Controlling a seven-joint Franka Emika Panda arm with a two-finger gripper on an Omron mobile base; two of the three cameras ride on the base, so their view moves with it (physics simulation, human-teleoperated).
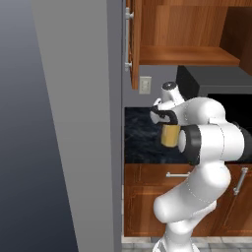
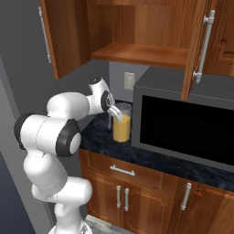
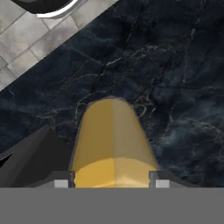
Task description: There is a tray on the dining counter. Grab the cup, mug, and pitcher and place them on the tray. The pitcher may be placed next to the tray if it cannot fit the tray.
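The pitcher stands upright on the black marbled surface, just left of the microwave and beneath the open wall cabinet. The gripper straddles the pitcher's upper part, fingertips at both sides; whether the jaws clamp cannot be told.

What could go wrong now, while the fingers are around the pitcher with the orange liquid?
1. The gripper straddles the pitcher near its top; the tall glass may tilt or slip when lifted.
2. The microwave stands close beside the pitcher, so a sideways swing may knock against it.
3. The open cabinet shelf hangs above; a high lift could hit it, and the orange liquid may spill.
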